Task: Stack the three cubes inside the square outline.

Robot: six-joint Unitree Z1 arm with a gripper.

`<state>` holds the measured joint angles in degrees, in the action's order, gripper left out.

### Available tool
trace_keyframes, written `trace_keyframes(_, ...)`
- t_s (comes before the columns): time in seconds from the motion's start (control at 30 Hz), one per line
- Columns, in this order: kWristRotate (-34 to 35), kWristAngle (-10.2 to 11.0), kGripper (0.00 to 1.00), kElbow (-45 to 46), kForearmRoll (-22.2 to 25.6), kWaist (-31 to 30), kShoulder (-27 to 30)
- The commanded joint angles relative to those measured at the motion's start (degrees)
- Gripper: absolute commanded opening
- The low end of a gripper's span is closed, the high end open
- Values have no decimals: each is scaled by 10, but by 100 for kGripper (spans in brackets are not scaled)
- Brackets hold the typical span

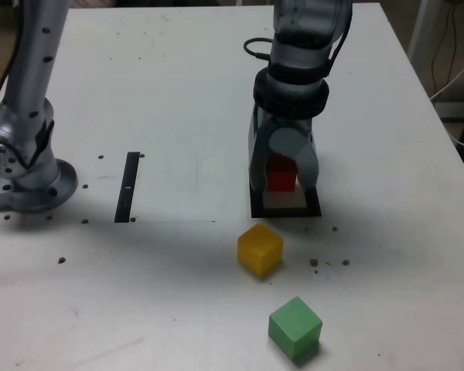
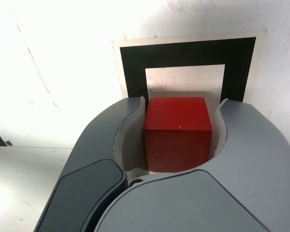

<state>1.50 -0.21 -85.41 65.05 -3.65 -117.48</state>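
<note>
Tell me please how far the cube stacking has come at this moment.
Nothing is stacked yet. In hand: the gripper is shut on the red cube and holds it over the square outline; whether it rests on the white centre I cannot tell. Left: the yellow cube and the green cube lie on the table, outside the outline.

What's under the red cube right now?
The square outline lies beneath the red cube, which the gripper holds. Whether the cube touches the white centre is hidden by the jaws.
</note>
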Motion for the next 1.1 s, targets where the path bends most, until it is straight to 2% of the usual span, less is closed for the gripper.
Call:
trace_keyframes(0.0, 3, -1, 21, 8, -8, -1, -1)
trace_keyframes(0.33, 3, 4, 25, 19, -35, -1, -9)
trace_keyframes(0.5, 3, 19, 34, 16, -39, -1, -9)
trace_keyframes(0.6, 3, 21, 39, 17, -39, -1, -9)
trace_keyframes(0.73, 2, 15, 53, 18, -38, -1, -9)
trace_keyframes(0.97, 0, 8, 87, 14, -36, -1, -8)
trace_keyframes(1.07, 0, 9, 98, 13, -34, -1, -7)
